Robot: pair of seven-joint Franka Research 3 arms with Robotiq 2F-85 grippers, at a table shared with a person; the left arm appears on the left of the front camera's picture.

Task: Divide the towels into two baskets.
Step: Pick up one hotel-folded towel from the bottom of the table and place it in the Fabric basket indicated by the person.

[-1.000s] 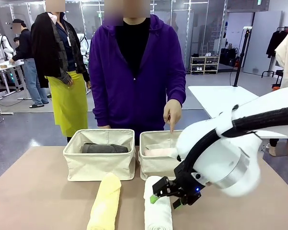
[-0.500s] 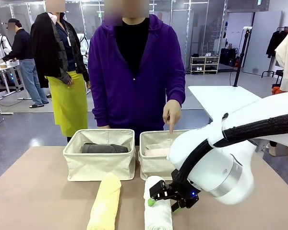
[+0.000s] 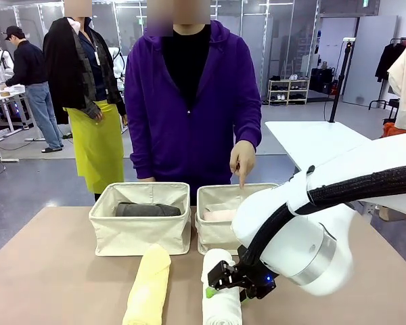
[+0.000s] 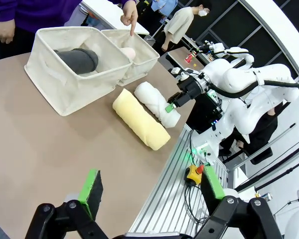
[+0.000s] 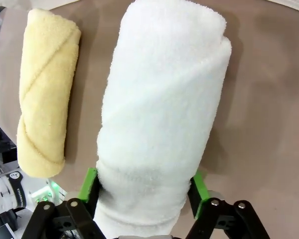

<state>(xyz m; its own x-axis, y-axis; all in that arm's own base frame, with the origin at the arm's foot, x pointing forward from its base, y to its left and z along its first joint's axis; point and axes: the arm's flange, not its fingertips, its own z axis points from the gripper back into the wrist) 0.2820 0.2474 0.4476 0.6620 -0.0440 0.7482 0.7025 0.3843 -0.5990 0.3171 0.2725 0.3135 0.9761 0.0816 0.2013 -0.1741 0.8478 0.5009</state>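
Front view: four towels are counted, one per basket: grey towel (image 3: 147, 209) in left basket (image 3: 141, 235), pink towel (image 3: 220, 214) in right basket (image 3: 215, 238); yellow towel (image 3: 147, 288) and white towel (image 3: 220, 308) are laid on table (image 3: 54, 271). White towel is squeezed by right gripper (image 5: 143, 188); left gripper (image 4: 152, 188) is spread wide, empty.

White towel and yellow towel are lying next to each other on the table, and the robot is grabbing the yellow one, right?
Not quite. The right gripper has its pads against the sides of the white towel, not the yellow towel, as the right wrist view shows. The two do lie next to each other on the table.
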